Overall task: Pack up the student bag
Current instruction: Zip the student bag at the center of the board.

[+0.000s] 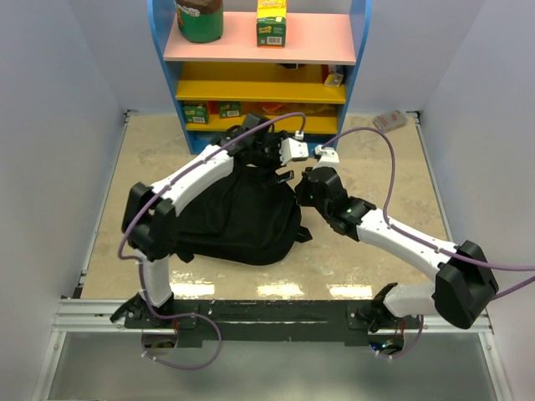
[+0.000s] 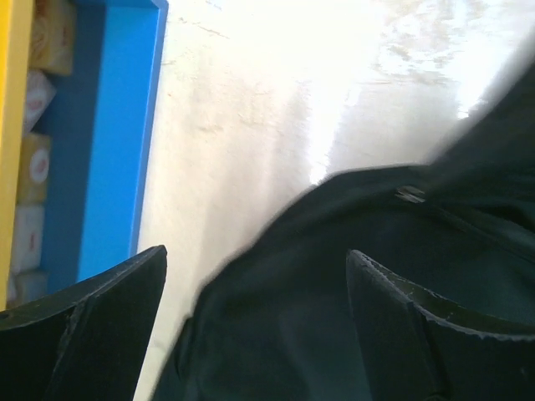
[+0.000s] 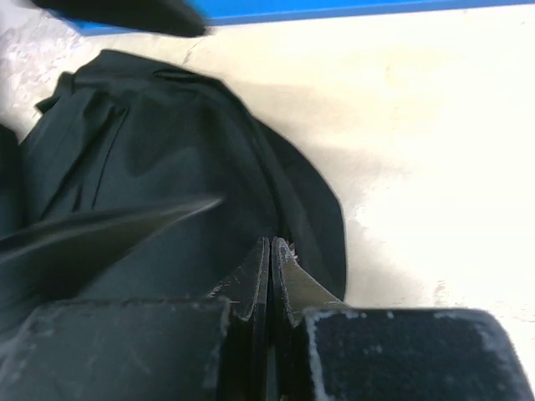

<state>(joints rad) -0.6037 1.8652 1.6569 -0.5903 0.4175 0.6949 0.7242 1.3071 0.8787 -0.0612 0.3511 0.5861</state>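
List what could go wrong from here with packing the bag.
1. The left gripper is open over the student bag, so the soft fabric under it may sag or shift.
2. The right gripper is shut at the bag's edge, and a pull could drag the whole bag.
3. Both wrists sit close together near the blue shelf, where they could collide.

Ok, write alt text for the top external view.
A black student bag lies on a beige table. The left gripper is open above the bag's far end, and the right gripper is shut at its edge nearby. A blue shelf unit stands behind.
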